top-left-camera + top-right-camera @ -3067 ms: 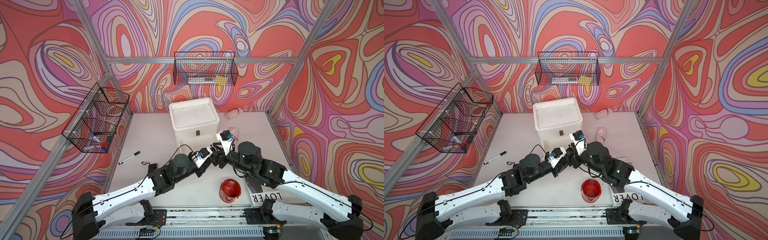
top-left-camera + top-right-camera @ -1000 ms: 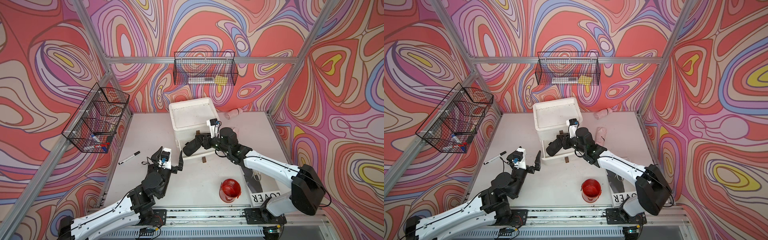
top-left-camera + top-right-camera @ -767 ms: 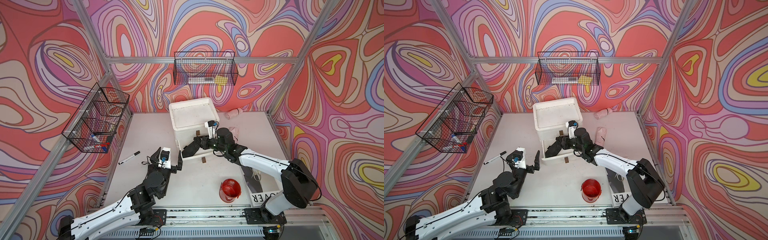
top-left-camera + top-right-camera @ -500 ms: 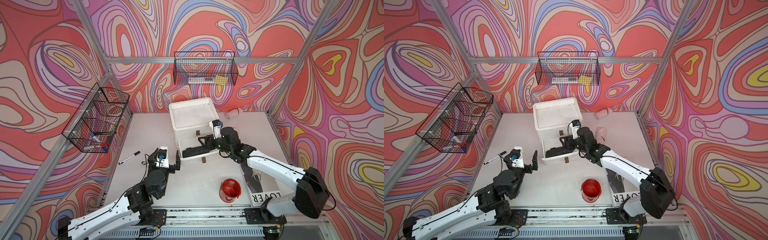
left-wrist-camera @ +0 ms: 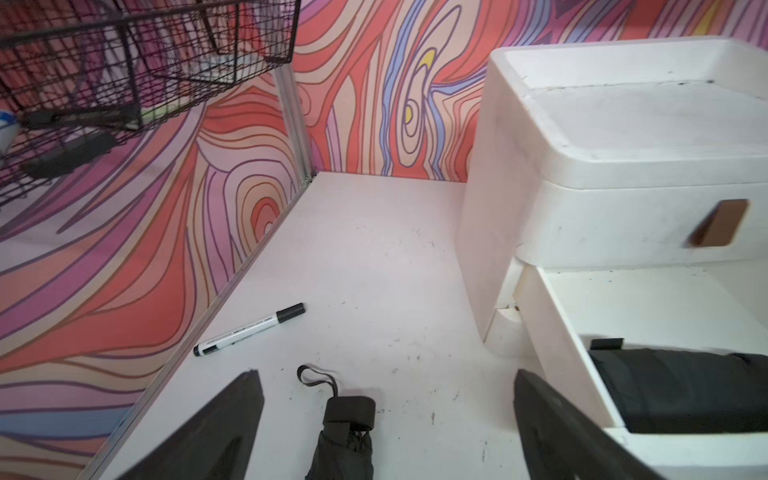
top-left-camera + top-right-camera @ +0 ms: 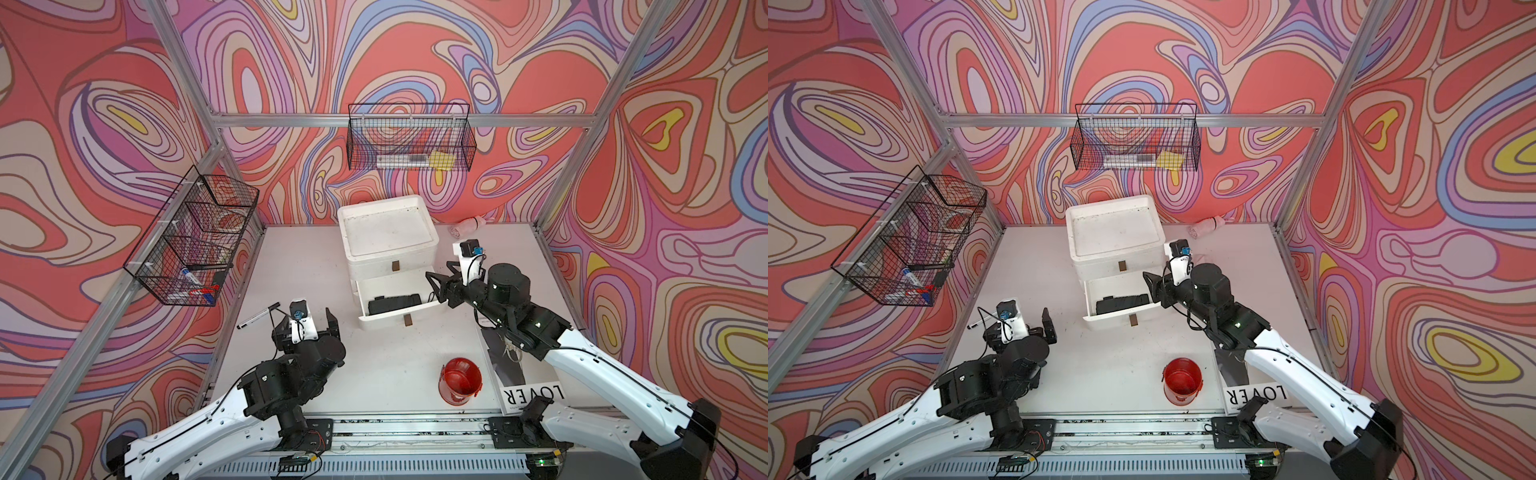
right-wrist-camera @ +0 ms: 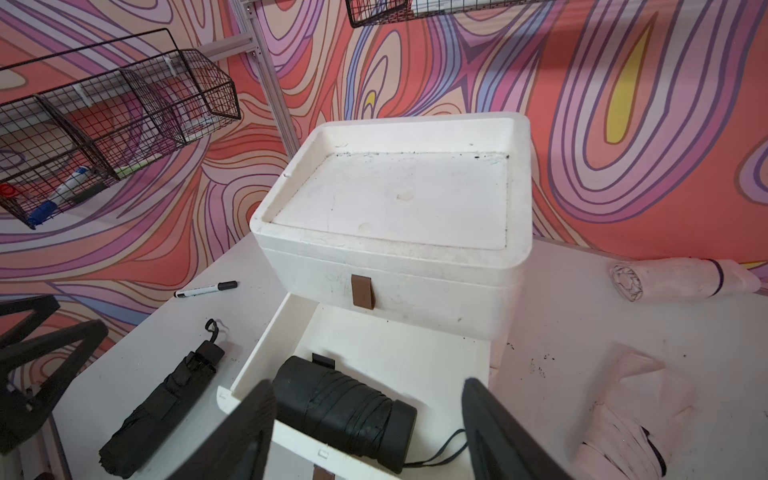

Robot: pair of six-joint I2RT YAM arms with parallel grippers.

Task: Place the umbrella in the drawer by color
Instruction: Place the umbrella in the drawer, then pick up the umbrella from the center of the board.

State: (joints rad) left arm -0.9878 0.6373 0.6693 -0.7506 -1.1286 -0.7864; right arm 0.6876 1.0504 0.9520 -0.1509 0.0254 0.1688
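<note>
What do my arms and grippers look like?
The left arm and right arm have white shell links, black joint housings and thin black cables. The left gripper and right gripper are black with tapered wedge fingers, each topped by a white camera mount with a blue connector.

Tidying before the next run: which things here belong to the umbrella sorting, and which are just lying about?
Job: open drawer, black umbrella in it, second black umbrella beside it, pink umbrella by the wall, nearer pink umbrella.
Lying about: marker, red bucket, book, side basket, back basket.
</note>
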